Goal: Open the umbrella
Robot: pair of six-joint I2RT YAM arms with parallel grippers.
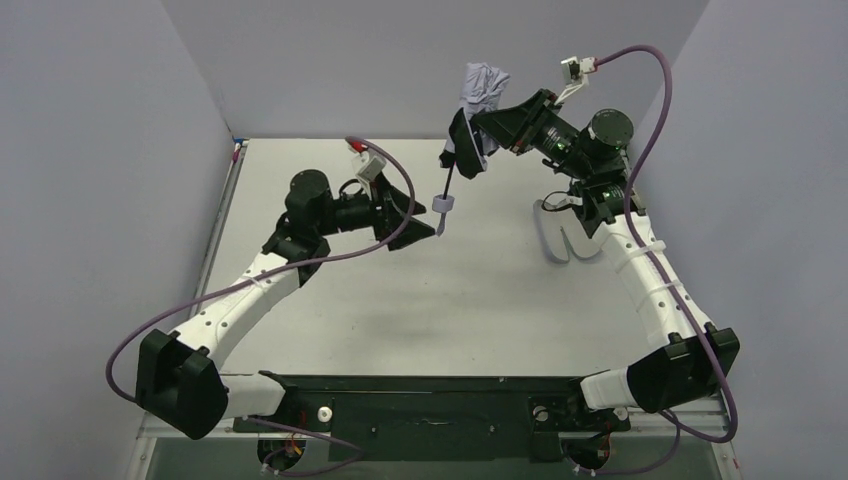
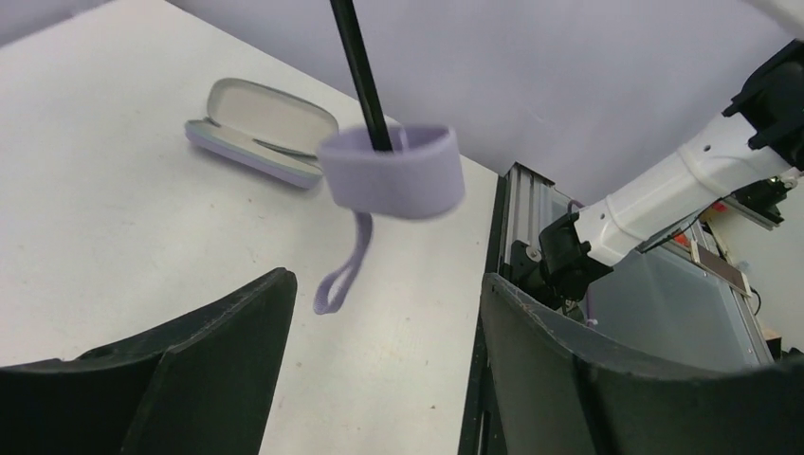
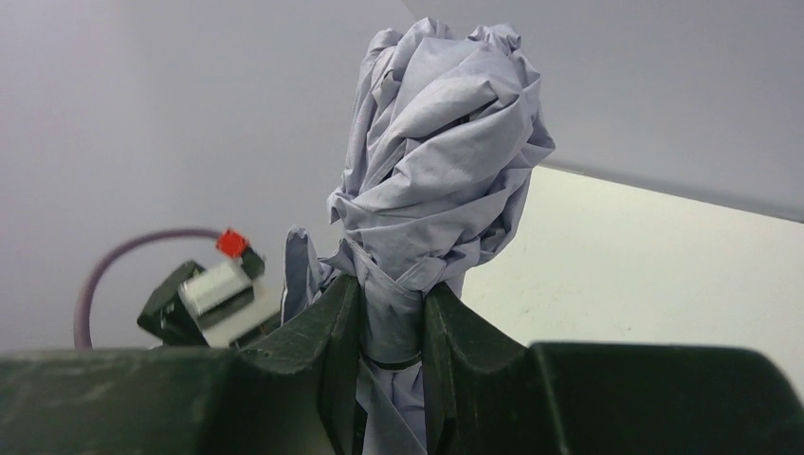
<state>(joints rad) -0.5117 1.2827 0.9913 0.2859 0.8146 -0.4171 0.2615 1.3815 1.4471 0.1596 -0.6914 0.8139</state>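
High over the tabletop [image 1: 400,300], far edge, right claw [image 3: 391,294] clamped the pale lavender folding umbrella [image 3: 446,142]; left claw [image 2: 387,282] gaped wide, clear of its lavender handle [image 2: 391,172].

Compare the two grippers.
The left gripper is open; the right gripper is shut on the bunched fabric of the umbrella. The left holds nothing, with the handle hanging free in front of its fingers; the right carries the whole umbrella. Both have black fingers.
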